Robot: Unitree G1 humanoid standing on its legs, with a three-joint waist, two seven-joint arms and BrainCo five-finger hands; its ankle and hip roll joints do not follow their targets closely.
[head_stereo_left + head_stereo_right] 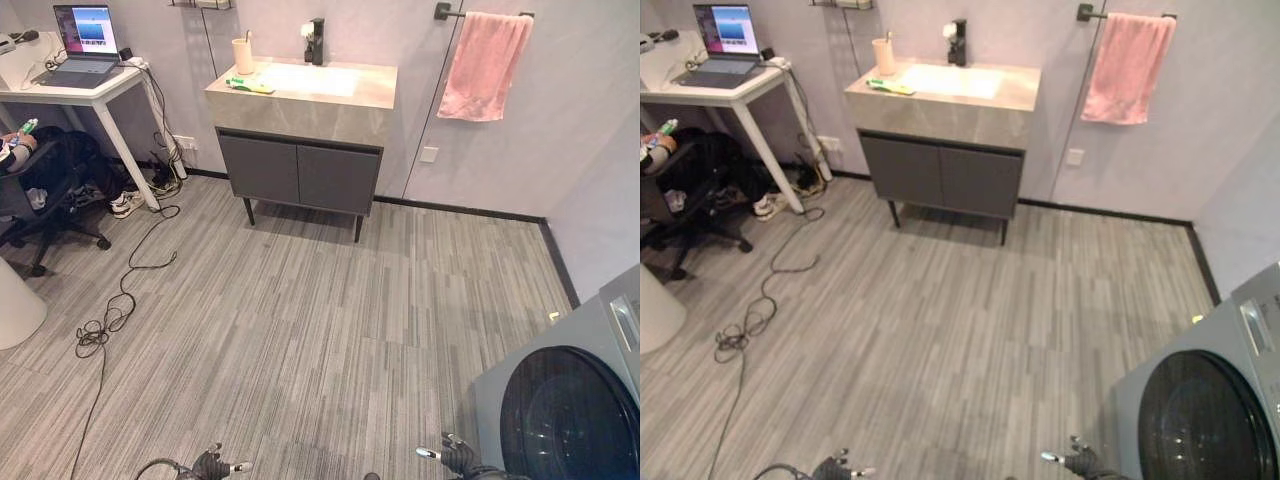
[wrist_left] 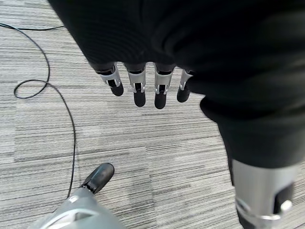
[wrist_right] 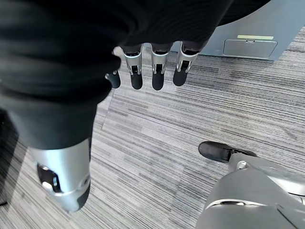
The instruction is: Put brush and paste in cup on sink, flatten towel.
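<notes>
the left robot hand and the right robot hand hang low over the grey floor, fingers straight and relaxed, holding nothing. across the room the cup stands at the sink's back left corner on the tabletop. the brush and paste lie just in front of the cup; i cannot tell them apart. the pink towel hangs bunched on a wall bar, right of the sink.
</notes>
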